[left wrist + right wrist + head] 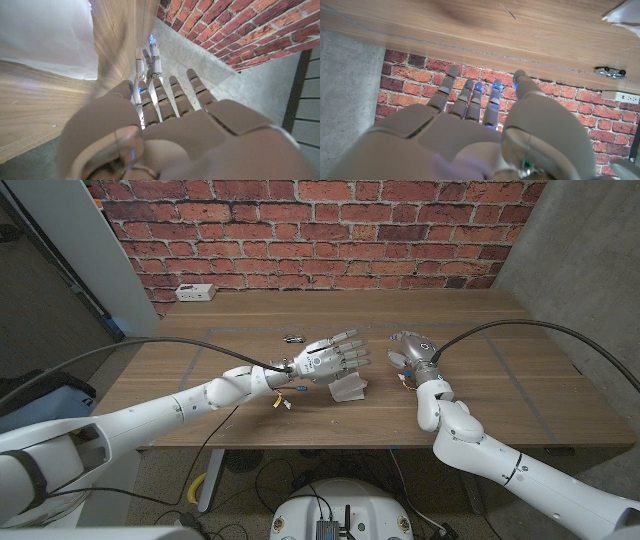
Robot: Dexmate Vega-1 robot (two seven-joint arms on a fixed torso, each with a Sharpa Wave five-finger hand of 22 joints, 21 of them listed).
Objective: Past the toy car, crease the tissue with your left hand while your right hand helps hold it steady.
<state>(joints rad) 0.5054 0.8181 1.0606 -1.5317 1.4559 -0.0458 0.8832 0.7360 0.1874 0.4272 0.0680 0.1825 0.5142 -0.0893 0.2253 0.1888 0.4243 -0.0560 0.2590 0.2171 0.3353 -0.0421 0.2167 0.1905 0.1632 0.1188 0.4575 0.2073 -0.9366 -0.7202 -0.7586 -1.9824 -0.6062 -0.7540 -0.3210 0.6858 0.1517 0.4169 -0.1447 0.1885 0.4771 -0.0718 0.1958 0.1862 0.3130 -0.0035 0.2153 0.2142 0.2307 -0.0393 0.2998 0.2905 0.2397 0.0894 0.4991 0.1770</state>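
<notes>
The white tissue [349, 388] lies rumpled on the wooden table [200, 370] near the front middle; it also shows as a white sheet [45, 35] in the left wrist view and as a corner [626, 15] in the right wrist view. My left hand [330, 360] hovers just behind the tissue, fingers straight and apart, holding nothing. My right hand [412, 350] stands a short way to the tissue's right, fingers spread [470, 100], also holding nothing. The small dark toy car [291, 337] sits behind my left hand, seen again as a toy car [610, 71] in the right wrist view.
A white power strip [195, 293] lies at the table's back left by the brick wall [330, 220]. A grey concrete wall [590, 270] stands to the right. A cable [160, 350] runs along my left arm.
</notes>
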